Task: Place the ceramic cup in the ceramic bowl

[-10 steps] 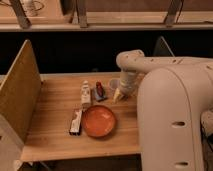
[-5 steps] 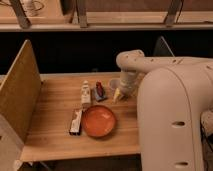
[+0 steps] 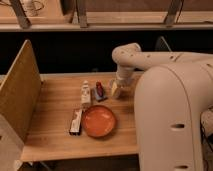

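The robot's hand (image 3: pixel 119 83), fingers spread wide, is right at the small off-white ceramic cup (image 3: pixel 115 91), which stands on the wooden desk (image 3: pixel 52 137), beyond and right of the glossy orange-red ceramic bowl (image 3: pixel 98 121).

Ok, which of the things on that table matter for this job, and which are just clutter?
Job: ceramic cup, at the gripper toward the back right; orange ceramic bowl.
Lying about: white tube bottle; small red item; flat package.

We log a slim white bottle (image 3: pixel 85 93) mid-bench (image 3: pixel 50 137), with a small red item (image 3: pixel 99 90) just to its right. A flat dark-and-white package (image 3: pixel 76 121) lies nearer. An upright wooden panel (image 3: pixel 20 90) stands along the left edge.
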Robot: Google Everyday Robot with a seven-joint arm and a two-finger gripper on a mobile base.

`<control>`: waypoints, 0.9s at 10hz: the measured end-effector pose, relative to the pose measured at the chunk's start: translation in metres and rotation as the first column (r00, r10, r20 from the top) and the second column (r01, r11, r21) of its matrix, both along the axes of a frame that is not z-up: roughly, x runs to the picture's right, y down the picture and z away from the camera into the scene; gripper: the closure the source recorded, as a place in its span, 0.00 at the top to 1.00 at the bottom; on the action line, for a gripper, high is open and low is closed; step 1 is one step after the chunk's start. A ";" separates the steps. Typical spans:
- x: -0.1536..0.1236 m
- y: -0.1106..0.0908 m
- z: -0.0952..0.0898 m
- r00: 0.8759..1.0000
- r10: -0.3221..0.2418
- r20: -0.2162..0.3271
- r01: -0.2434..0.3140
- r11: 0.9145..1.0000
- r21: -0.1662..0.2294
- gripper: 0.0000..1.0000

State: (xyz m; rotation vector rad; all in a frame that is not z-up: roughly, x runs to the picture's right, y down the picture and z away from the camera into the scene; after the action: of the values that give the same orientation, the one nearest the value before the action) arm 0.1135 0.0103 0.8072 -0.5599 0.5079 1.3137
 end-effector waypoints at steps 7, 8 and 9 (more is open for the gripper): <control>0.021 -0.039 -0.005 1.000 0.001 0.015 -0.003 0.995 0.103 0.66; 0.017 -0.035 -0.003 0.999 0.018 0.026 -0.021 0.995 0.093 0.66; 0.010 -0.028 0.002 0.998 0.039 0.044 -0.042 0.996 0.074 0.66</control>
State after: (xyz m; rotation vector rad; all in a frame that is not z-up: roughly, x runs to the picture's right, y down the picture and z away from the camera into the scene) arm 0.1230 -0.0172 0.8091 -0.5372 0.4120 1.3507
